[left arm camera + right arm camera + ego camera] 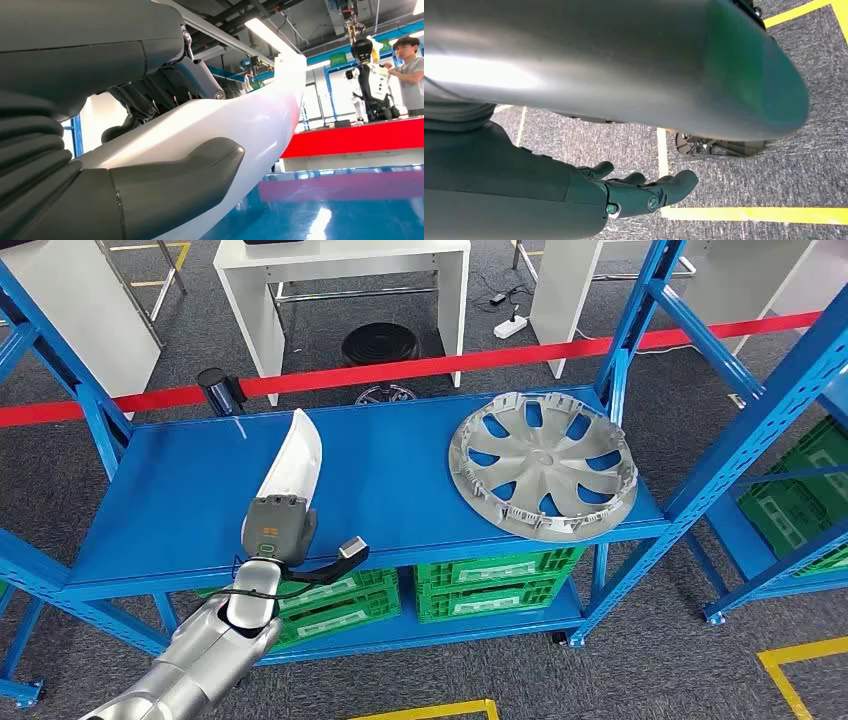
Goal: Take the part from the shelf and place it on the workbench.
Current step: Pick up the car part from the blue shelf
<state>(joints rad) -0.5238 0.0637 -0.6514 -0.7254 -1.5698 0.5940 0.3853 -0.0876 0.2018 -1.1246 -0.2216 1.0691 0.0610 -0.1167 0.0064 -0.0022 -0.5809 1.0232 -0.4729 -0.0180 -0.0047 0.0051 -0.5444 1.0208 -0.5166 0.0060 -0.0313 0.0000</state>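
The part (296, 454) is a white curved panel, standing on edge over the left half of the blue shelf top (400, 465). My left hand (279, 531) grips its near end from the shelf's front edge. In the left wrist view the thumb (190, 175) presses one side of the white panel (250, 125) and the dark fingers (165, 90) wrap the other side. I cannot tell whether the panel touches the shelf. My right hand (644, 192) hangs over the grey floor with its fingers apart and nothing in it.
A silver hubcap (543, 466) lies on the right of the shelf top. Green crates (495, 580) fill the lower shelf. Blue uprights (640, 310) flank the shelf. Red barrier tape (420, 367) and white tables (345, 280) lie beyond. A person (410, 70) stands far off beside another robot.
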